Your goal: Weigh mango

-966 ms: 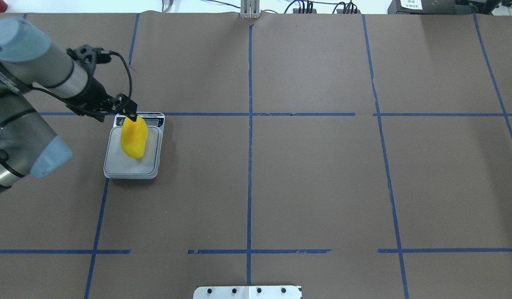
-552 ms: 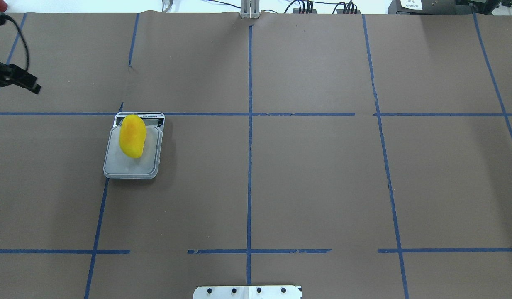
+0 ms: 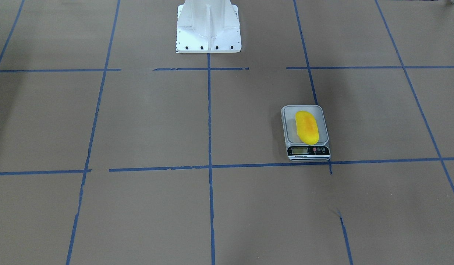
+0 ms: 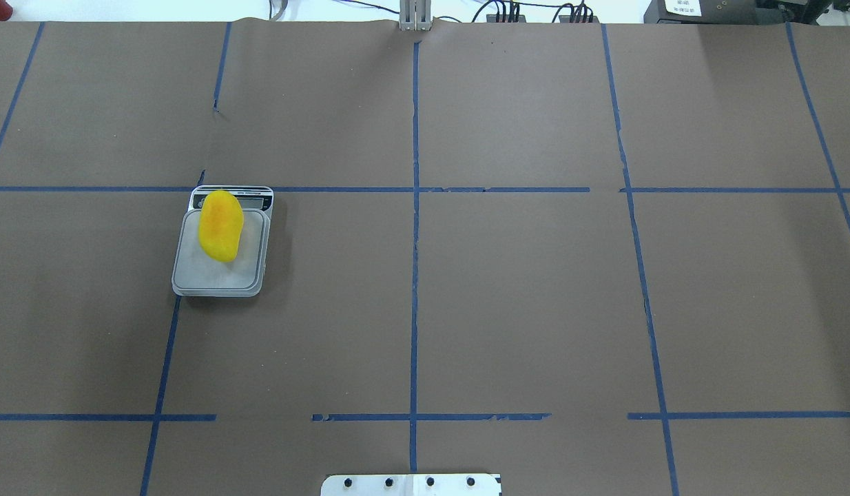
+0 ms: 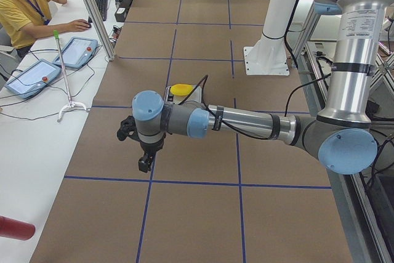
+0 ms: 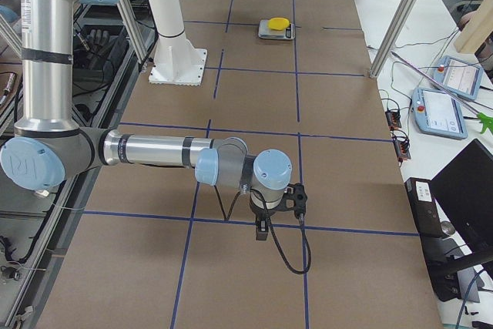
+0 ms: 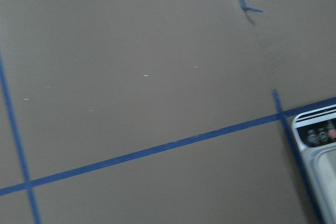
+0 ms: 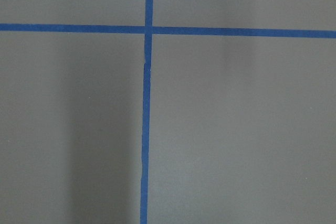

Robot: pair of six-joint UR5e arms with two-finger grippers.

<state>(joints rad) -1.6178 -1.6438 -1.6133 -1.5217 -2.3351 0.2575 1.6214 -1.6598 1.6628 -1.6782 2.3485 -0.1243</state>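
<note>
Status, L and R claws:

1. Mango [image 4: 220, 225] lay flat on the scale [image 4: 191, 279], on the grey platform. Long axis ran from my side toward the display [image 3: 300, 150]; one end sat close to the display strip. Nothing else touched the fruit.
2. Scale stood on the brown table [image 4: 535, 289], in my left half, display end away from me and its front edge just beside a blue tape line [image 4: 342, 189].
3. L claw [image 5: 144, 164] hung pointing down over the table, apart from the scale and on the side of it toward the table's end. It showed in the left side view only; cannot tell whether fingers were wide or narrow. L wrist cam caught only the scale's display corner at frame edge, w/ bare table and tape.
4. R claw [image 6: 262, 230] hung pointing down over a tape line at the opposite end, well apart from the scale. Seen in the right side view only; finger state: cannot tell. R wrist cam showed a tape crossing, no objects.
5. White mount [image 3: 208, 25] stood at my table edge. An operator [image 5: 24, 4] in a yellow shirt sat at the side bench.
</note>
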